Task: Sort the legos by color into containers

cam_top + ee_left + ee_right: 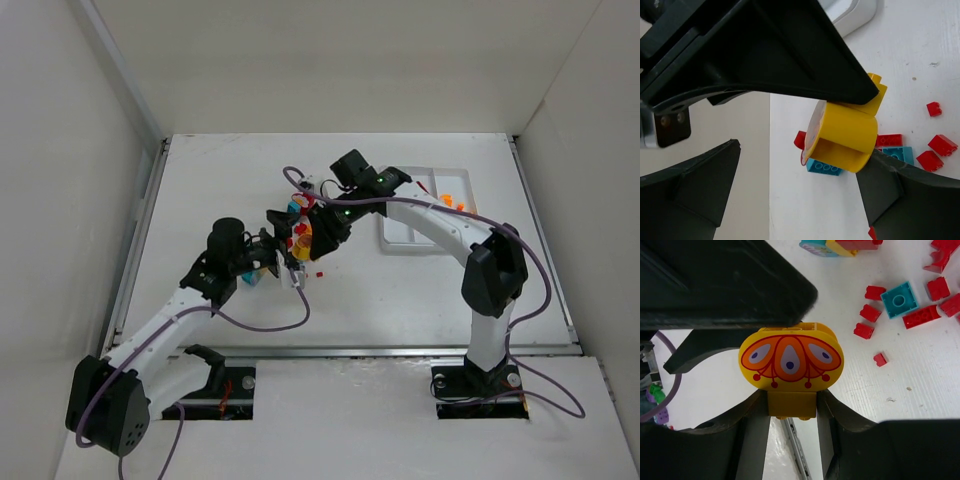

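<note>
The left gripper (pixel 866 128) has its black fingers wide on both sides of a round yellow plastic lego (pixel 842 132) with an orange pattern; I cannot tell if they squeeze it. The right gripper (pixel 790 362) pinches that same piece. Below the fingers lie small red and blue bricks (pixel 921 317), with the white plastic tray (pixel 400 240) off to their right

My left arm (pixel 160 330) and right arm (pixel 445 228) are white with chunky black joints. Both trail purple cables (pixel 270 322), and my fingers (pixel 780 55) are matte black.
</note>
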Available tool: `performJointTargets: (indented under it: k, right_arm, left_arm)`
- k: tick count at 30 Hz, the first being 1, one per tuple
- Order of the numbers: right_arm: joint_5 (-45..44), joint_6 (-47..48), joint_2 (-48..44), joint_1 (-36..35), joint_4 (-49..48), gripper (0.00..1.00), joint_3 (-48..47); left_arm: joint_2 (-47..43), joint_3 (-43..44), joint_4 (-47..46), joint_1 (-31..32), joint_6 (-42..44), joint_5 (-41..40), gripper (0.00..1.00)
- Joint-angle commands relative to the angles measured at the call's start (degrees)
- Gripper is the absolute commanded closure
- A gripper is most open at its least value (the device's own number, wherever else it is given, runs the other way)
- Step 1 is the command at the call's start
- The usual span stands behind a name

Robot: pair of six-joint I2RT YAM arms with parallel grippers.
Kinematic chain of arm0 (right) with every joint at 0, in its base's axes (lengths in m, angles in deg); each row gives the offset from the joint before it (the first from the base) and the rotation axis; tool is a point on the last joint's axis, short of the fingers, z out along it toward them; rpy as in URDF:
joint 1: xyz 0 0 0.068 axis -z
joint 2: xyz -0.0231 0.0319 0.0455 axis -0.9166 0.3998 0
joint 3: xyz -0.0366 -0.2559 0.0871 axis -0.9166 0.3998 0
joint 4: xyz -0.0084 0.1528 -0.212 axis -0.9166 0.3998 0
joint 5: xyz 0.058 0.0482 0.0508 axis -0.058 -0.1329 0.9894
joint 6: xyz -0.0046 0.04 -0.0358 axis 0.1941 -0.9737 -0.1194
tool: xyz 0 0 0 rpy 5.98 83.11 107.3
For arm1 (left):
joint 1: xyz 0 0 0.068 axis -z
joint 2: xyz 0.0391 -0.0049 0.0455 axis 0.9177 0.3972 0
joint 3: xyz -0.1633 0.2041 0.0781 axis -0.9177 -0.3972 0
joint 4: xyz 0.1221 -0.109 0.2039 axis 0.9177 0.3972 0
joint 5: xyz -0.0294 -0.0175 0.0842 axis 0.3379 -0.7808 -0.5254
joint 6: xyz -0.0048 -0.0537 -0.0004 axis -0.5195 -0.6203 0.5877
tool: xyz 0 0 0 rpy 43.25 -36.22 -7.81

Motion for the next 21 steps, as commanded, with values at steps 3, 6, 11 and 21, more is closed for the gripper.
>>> performJointTargets:
  k: [3,6,11,21]
  right_arm:
    - [4.72,1.07,-4.26,-0.31,0.28,1.0,1.14]
    - [4.72,1.07,-4.27,-0.84,-0.24,1.0,1.14]
    - [5.24,-0.15,-4.27,-0.84,-2.18,1.0,1.67]
    - [6.47,-0.69,-6.03,-0.23,-4.28,1.0,3.77]
  left_arm:
    - [2.83,6.87,11.1,1.41,9.84,5.12,0.17]
    - [3.88,8.81,13.14,1.94,10.46,5.12,0.28]
    - [3.89,9.43,15.17,3.61,10.46,5.65,0.44]
    - [3.36,8.81,17.1,4.75,9.59,1.62,1.0]
